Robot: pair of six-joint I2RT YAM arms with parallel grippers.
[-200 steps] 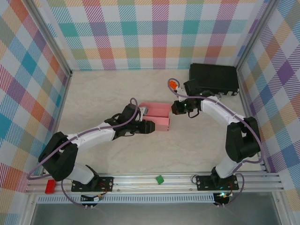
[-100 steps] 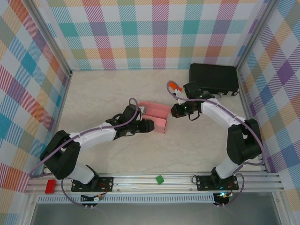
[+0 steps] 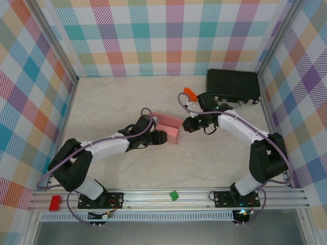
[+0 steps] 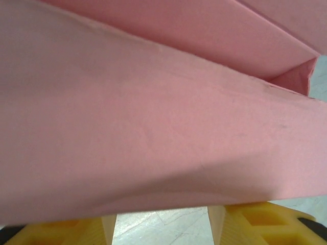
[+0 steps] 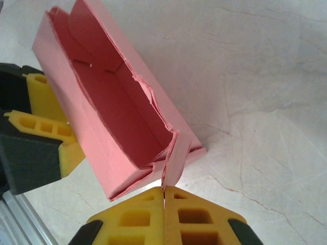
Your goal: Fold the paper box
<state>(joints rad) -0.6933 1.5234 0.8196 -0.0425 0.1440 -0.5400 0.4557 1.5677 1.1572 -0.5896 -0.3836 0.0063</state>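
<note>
The paper box is a pink open-topped tray lying mid-table, between my two grippers. In the right wrist view the paper box tilts up, its inside showing. My right gripper is shut on the thin end flap at its near corner. From above, the right gripper sits at the box's right end. My left gripper stands at the near long side, jaws apart. Its yellow fingers rest against the outer wall. In the left wrist view the paper box hides the tips of the left gripper.
A black hard case stands at the back right, with a small orange bit to its left. A green block and a red block lie on the front rail. Checked walls close in three sides.
My right gripper has moved left with the flap pinched. The box has shifted left and looks narrower from above. The left gripper has followed slightly.
</note>
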